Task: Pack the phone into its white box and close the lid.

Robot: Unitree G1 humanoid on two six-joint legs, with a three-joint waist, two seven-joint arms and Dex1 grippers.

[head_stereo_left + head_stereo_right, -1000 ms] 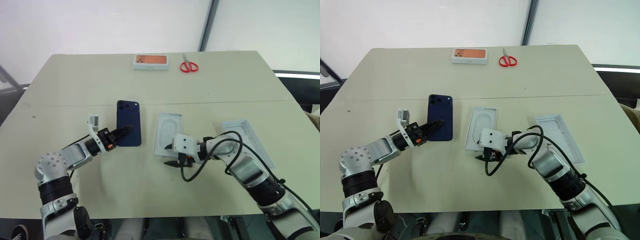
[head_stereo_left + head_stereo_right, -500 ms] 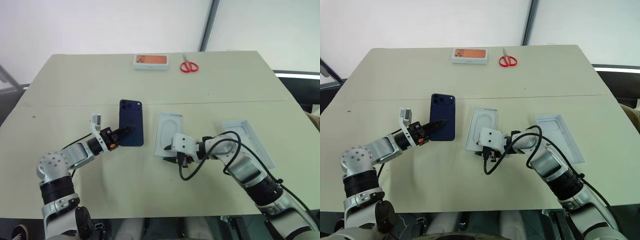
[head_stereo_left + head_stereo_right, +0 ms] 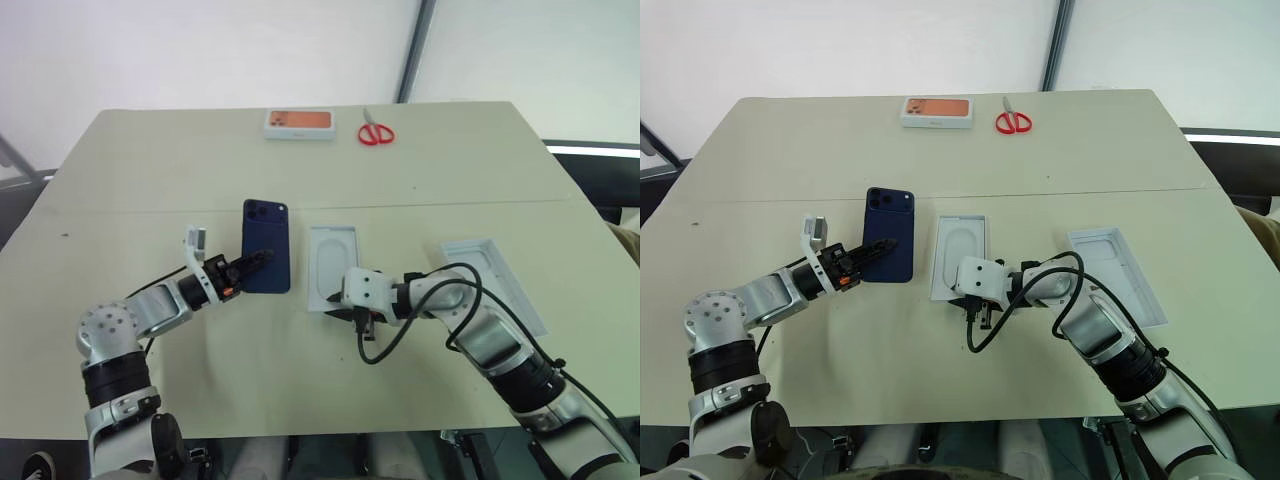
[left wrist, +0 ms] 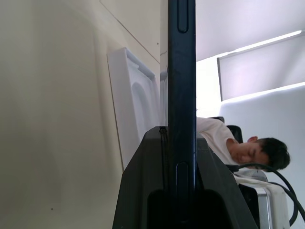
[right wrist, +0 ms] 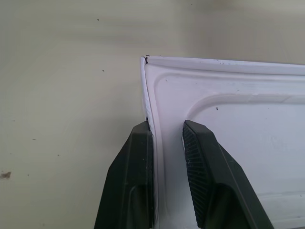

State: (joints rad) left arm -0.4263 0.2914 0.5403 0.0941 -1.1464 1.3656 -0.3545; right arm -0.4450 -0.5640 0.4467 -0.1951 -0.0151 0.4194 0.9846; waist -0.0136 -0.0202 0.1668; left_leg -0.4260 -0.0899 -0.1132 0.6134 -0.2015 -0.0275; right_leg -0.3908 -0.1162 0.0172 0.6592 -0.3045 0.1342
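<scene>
The dark navy phone [image 3: 266, 258] is in my left gripper [image 3: 256, 262], which is shut on its left long edge. It shows edge-on between the fingers in the left wrist view [image 4: 181, 71]. Just right of it lies the white box [image 3: 333, 268], with a white oval-imprinted insert covering its floor. At its near left corner my right gripper [image 5: 167, 133] is open a narrow gap. One finger [image 5: 140, 152] is outside the thin wall and the other is inside. The lid [image 3: 495, 283], a white shell, lies open side up at the right.
An orange-faced white box [image 3: 299, 122] and red scissors [image 3: 375, 132] lie at the table's far edge. A black cable [image 3: 385, 345] loops from my right wrist. A person [image 4: 259, 152] sits beyond the table in the left wrist view.
My right gripper's fingers have narrowed around the white box's near corner, and the box has straightened and slid slightly left. The phone has drifted a little right, towards the box.
</scene>
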